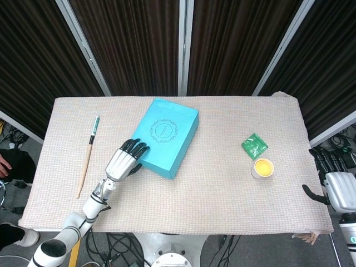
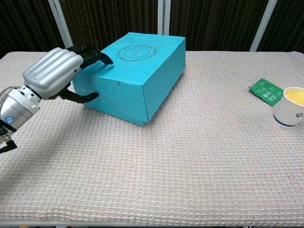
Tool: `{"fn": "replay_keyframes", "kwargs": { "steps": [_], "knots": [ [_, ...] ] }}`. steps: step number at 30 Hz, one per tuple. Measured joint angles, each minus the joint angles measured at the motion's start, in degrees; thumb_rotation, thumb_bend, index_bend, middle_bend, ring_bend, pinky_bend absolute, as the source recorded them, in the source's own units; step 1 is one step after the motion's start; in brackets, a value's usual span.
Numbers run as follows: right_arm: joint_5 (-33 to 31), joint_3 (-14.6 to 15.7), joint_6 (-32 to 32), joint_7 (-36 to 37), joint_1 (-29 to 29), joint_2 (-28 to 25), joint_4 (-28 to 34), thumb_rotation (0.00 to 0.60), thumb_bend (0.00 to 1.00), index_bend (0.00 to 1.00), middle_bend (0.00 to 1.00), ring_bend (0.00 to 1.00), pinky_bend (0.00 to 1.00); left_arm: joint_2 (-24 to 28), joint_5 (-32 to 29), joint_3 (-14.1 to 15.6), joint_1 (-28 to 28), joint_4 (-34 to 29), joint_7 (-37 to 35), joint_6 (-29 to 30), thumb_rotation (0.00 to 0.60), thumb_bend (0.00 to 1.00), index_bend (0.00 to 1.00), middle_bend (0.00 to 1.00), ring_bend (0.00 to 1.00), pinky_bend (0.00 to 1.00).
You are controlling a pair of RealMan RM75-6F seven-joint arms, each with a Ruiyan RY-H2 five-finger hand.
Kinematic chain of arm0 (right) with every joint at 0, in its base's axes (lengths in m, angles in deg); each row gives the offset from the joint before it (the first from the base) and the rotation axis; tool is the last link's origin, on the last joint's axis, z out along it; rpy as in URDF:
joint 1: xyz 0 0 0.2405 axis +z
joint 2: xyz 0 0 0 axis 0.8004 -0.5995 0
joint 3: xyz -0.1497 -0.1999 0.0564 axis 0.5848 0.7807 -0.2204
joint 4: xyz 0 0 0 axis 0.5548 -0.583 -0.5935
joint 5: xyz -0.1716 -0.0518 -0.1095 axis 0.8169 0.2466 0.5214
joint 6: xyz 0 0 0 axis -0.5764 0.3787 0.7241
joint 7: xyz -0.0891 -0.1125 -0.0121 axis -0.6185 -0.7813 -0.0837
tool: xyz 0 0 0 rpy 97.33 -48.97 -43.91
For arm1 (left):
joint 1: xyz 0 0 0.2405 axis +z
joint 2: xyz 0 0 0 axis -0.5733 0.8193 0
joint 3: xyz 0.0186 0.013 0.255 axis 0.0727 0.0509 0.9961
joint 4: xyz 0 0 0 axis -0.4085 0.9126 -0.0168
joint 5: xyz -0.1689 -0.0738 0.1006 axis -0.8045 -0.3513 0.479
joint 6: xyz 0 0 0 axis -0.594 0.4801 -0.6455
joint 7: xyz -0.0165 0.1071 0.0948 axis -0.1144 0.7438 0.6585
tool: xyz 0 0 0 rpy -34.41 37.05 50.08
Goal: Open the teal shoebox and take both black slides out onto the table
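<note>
The teal shoebox [image 1: 166, 137] sits closed on the table [image 1: 211, 183], left of centre, lid on and printed with a round ornamental emblem on top; nothing of the slides can be seen. Its long axis runs diagonally in the head view, from its near-left end toward the far-right, so one short end faces the robot's left side and the far short end points toward the dark curtains. In the chest view the near corner of the shoebox [image 2: 142, 76] juts toward the camera. The left hand [image 1: 125, 161] is at the near-left end of the box: its dark fingertips [image 2: 97, 56] lie on the top edge of the lid while the thumb [image 2: 80, 97] curls below against the side wall, fingers apart, the hand closing on the lid's edge. At the right edge of the table, well apart from the box, the right hand [image 1: 332, 181] hangs just off the corner, fingers spread, holding nothing. On the right half of the cloth stands a paper cup [image 1: 263, 167] with yellow contents, and just beyond it lies a green sachet [image 1: 254, 146]. Far left, a long brush [image 1: 88, 154] with a green end lies roughly parallel to the table's short side.
</note>
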Motion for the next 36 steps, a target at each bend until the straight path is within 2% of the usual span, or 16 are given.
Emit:
{"fn": "replay_keyframes", "kwargs": {
  "steps": [2,8,16,24,28,30,32,36],
  "knots": [
    [0.0,0.0,-0.2,-0.1,0.1,0.0,0.0,0.600,0.17,0.05,0.05,0.00,0.00,-0.3,-0.3,0.1,0.0,0.5,-0.7,0.4,0.600,0.35,0.32,0.32,0.25,0.32],
    [-0.2,0.0,-0.7,-0.4,0.3,-0.1,0.3,0.600,0.17,0.05,0.05,0.00,0.00,-1.0,-1.5,-0.1,0.3,1.3,-3.9,1.2,0.600,0.38,0.35,0.35,0.27,0.37],
    [-0.3,-0.1,-1.0,-1.0,0.5,-0.4,0.9,0.600,0.17,0.05,0.05,0.00,0.00,-1.5,-4.0,-1.4,1.2,-0.1,-12.6,2.6,0.600,0.39,0.34,0.36,0.28,0.38],
    [-0.2,-0.1,-0.8,-1.3,0.4,-0.5,1.3,0.600,0.17,0.05,0.05,0.00,0.00,-0.9,-5.7,-2.2,1.6,-3.5,-17.0,2.5,0.600,0.42,0.32,0.35,0.28,0.38],
    [-0.2,-0.1,-0.7,-1.4,0.3,-0.7,1.5,0.600,0.17,0.05,0.05,0.00,0.00,0.0,-7.2,-3.4,1.8,-8.1,-21.4,1.4,0.600,0.43,0.31,0.35,0.28,0.37],
    [-0.2,-0.1,-0.7,-1.4,0.3,-0.7,1.5,0.600,0.17,0.05,0.05,0.00,0.00,0.9,-7.9,-4.0,1.8,-11.0,-23.4,0.6,0.600,0.43,0.31,0.35,0.28,0.32],
    [-0.1,-0.1,-0.6,-1.5,0.3,-0.7,1.6,0.600,0.17,0.05,0.05,0.00,0.00,2.4,-8.8,-4.6,1.9,-15.3,-25.7,-0.8,0.600,0.43,0.31,0.35,0.28,0.27],
    [0.0,0.0,-0.5,-1.5,0.2,-0.6,1.6,0.600,0.17,0.05,0.05,0.00,0.00,6.4,-11.1,-6.1,2.2,-25.4,-28.8,-4.6,0.600,0.44,0.31,0.35,0.27,0.22]
  ]
}}
